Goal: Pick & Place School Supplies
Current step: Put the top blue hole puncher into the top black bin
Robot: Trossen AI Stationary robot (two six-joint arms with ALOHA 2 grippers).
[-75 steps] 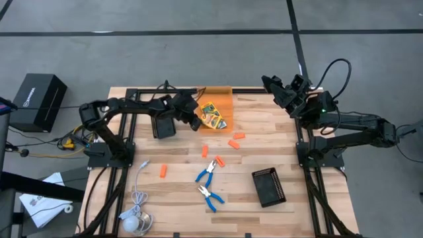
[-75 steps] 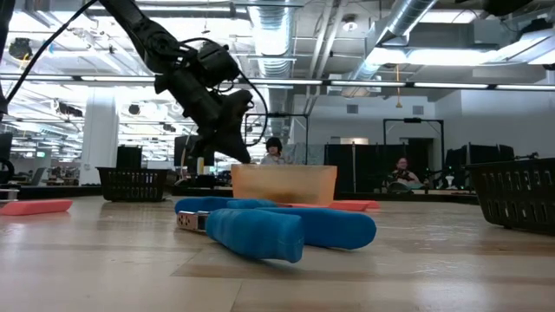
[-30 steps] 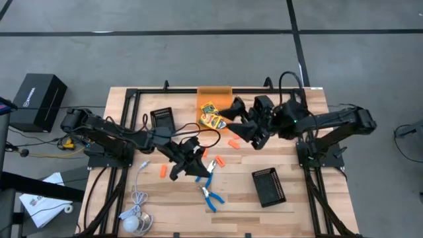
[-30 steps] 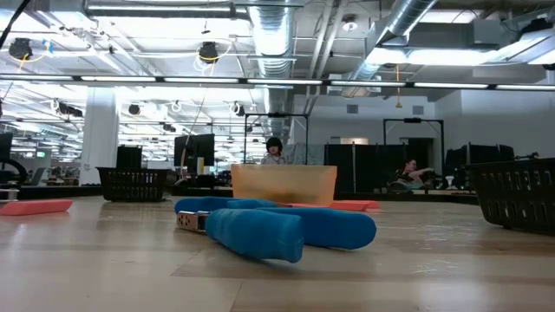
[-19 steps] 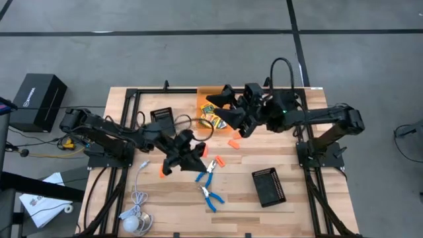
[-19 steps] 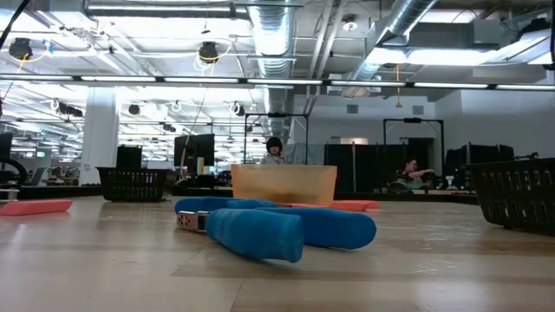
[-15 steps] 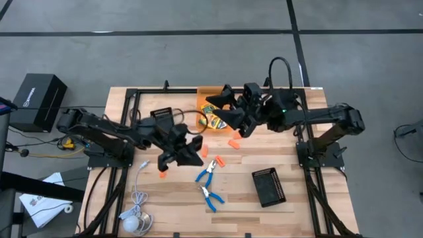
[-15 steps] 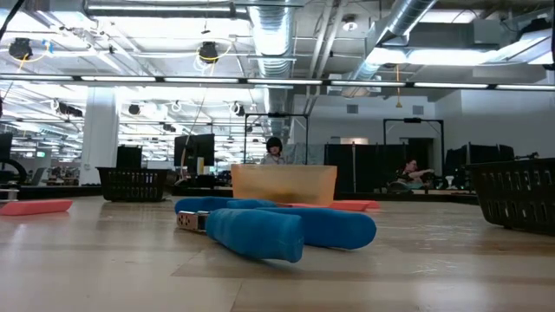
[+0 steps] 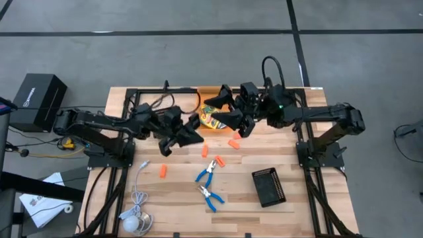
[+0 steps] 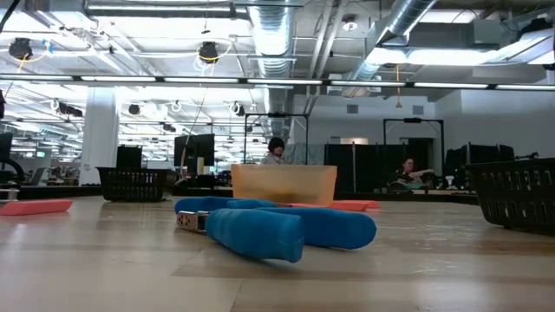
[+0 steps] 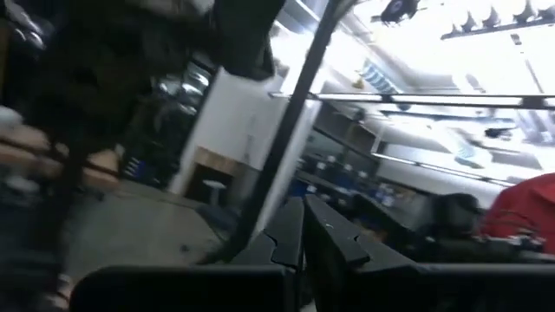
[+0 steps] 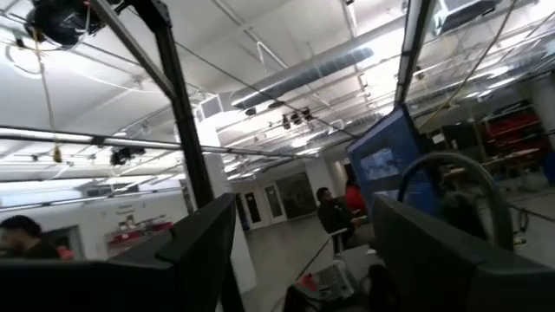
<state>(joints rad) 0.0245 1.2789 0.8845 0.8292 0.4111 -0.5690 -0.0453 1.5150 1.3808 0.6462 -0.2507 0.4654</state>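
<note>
Yellow-and-green crayon boxes (image 9: pixel 210 121) lie in the orange bin (image 9: pixel 206 90) at the table's far middle. Short orange pieces lie on the wood, one (image 9: pixel 205 151) mid-table, one (image 9: pixel 162 170) farther left. Two blue-handled tools (image 9: pixel 206 170) (image 9: pixel 210 196) lie nearer the front; the low view shows one (image 10: pixel 277 227) close up. My left gripper (image 9: pixel 195 135) hovers shut and tipped upward, left of the bin; nothing shows between its fingers (image 11: pixel 303 238). My right gripper (image 9: pixel 213 110) hangs open above the bin, fingers wide apart (image 12: pixel 303 251).
A black tray (image 9: pixel 269 187) lies at the front right. A white cable with a round puck (image 9: pixel 135 221) lies at the front left corner. Another orange piece (image 9: pixel 232 142) lies right of the bin. The black frame rails (image 9: pixel 165 90) border the table.
My left gripper has risen from beside the bin and rolled, staying shut. My right gripper has drifted toward the table's left, over the bin, staying open. Nothing on the table has moved.
</note>
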